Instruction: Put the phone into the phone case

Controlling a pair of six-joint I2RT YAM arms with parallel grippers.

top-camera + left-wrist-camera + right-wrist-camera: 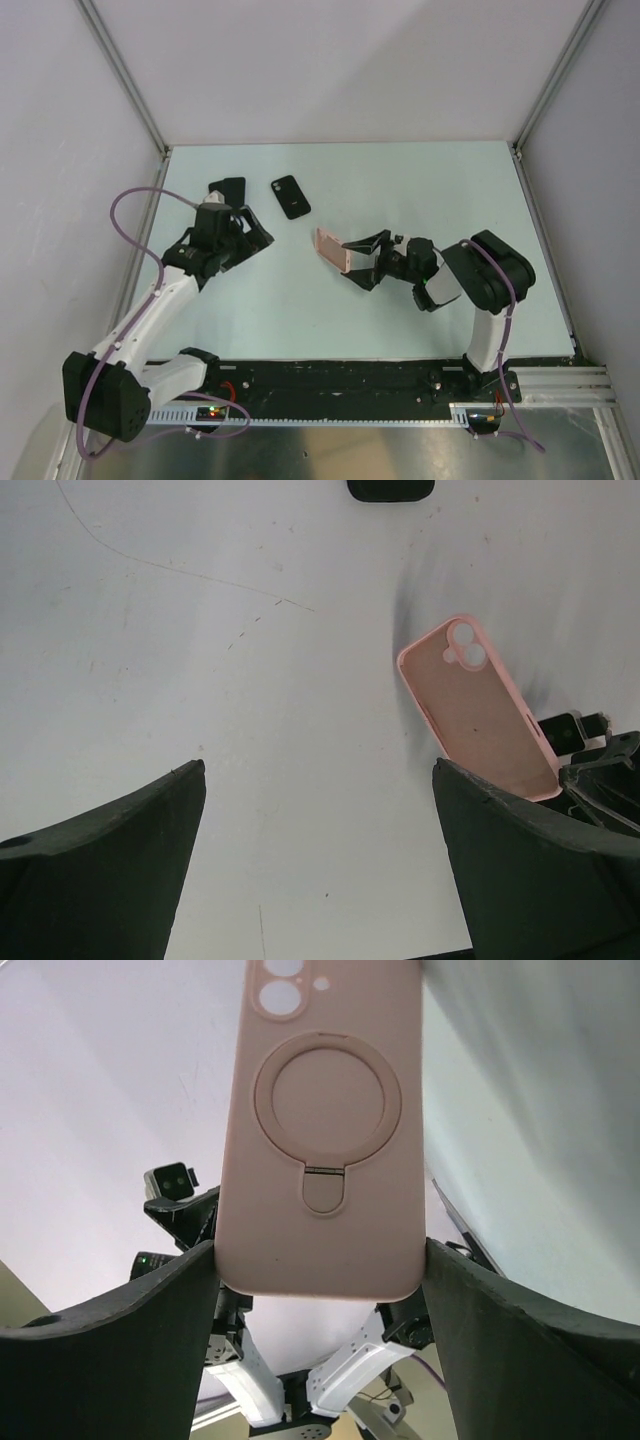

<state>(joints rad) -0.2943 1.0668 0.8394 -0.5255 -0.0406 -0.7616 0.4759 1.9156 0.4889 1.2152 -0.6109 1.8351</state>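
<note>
The black phone (pixel 290 197) lies flat on the table, far of centre; its edge shows at the top of the left wrist view (pixel 390 488). The pink phone case (pixel 332 250) has a ring stand on its back (pixel 325 1100) and camera cut-outs. My right gripper (pixel 362 256) is spread wide around the case's lower sides (pixel 320 1260) and holds it tilted above the table. It also shows in the left wrist view (pixel 478 705). My left gripper (pixel 243 212) is open and empty (pixel 320 770), left of the phone and over bare table.
The pale table (pixel 430 190) is walled by white panels on three sides. A black rail (pixel 350 378) runs along the near edge by the arm bases. A purple cable (pixel 130 215) loops off the left arm.
</note>
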